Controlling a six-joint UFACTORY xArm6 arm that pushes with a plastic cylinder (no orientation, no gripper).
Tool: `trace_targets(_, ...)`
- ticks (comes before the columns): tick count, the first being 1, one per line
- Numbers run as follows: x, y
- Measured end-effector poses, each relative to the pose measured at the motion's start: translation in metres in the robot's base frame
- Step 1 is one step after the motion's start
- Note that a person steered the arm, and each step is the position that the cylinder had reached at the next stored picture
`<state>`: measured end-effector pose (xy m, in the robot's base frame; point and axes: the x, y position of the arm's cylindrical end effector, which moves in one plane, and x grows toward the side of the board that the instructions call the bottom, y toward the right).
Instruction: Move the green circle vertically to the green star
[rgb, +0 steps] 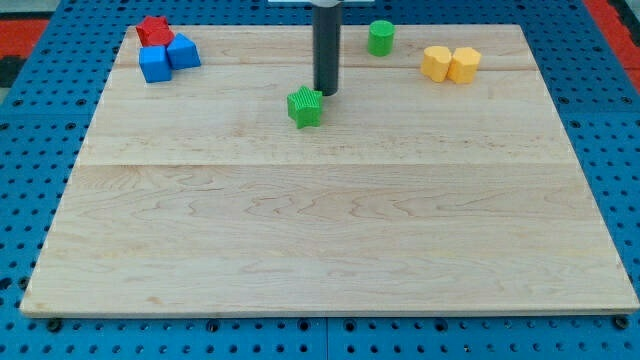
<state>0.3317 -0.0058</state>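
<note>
The arm ends in a straight dark rod; it carries no jaws, so the tool has no open or closed state to report, and nothing is clamped. My tip (326, 93) stands on the wooden counter (330, 240) in the upper middle of the board.

The green star (306, 107) lies just below and slightly to the view's left of my tip, very close to it; whether the two touch cannot be told.

The green circle (380, 38) stands above and to the view's right of my tip, near the counter's top edge, well apart from the green star.

Two yellow blocks (450, 64) sit touching each other farther to the view's right of my tip, beyond the green circle.

Far to the view's left of my tip, in the counter's top corner, two blue blocks (167, 56) sit touching each other, with a red block (153, 30) against their upper side.
</note>
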Motion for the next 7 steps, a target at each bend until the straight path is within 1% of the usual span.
trace_targets(1, 0.042, -0.001)
trace_targets(2, 0.009, 0.045)
trace_targets(3, -0.058, 0.119)
trace_targets(4, -0.095, 0.150)
trace_targets(5, -0.115, 0.147)
trace_targets(6, -0.125, 0.136)
trace_targets(7, -0.124, 0.092)
